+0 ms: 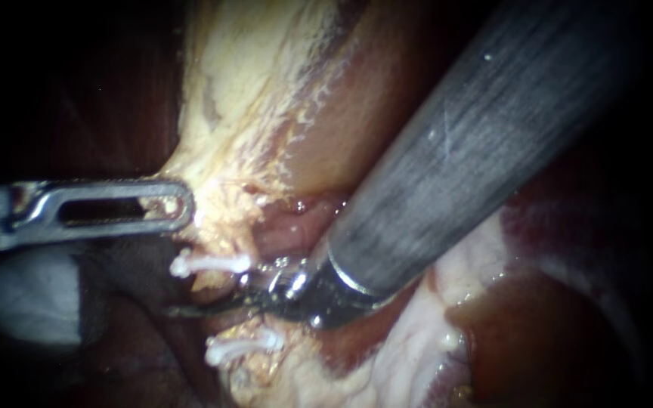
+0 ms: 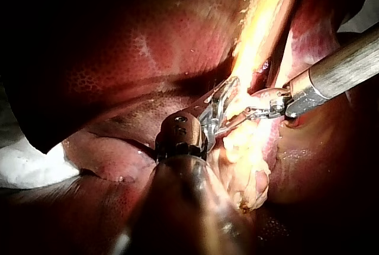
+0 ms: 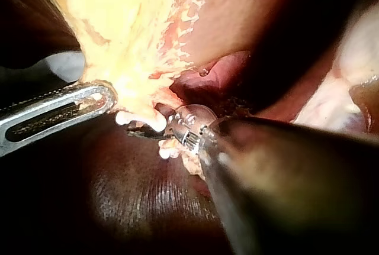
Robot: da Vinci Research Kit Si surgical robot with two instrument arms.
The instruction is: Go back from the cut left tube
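A: What does the left instrument (image 1: 183, 205) look like?
B: It is flat, shiny metal with a long slot in it. Its jaws are pinched on a lump of yellow tissue (image 1: 221, 136), right at the lump's left edge. That tissue is bumpy and crumbly, like wet crumbs.
A: And the right instrument (image 1: 183, 310)?
B: It has a fat grey shaft with scratches on it, coming in from the upper right. At its end is a shiny joint, then two thin dark blades. The blades lie flat together like one thin strip and hold nothing.
A: Where is the tube (image 1: 217, 281)?
B: Just below the left instrument's jaws. It is hard to pick out among the yellow bits. Two small clips sit across it, an upper clip (image 1: 209, 263) and a lower clip (image 1: 242, 347). They look like smooth white sticks with round ends.
A: And the blades?
B: They lie between the two clips, near both. I cannot tell if they touch the tube.
A: What is all around?
B: The liver (image 2: 148, 48). It is dark red, smooth and wet, with a fine net pattern.
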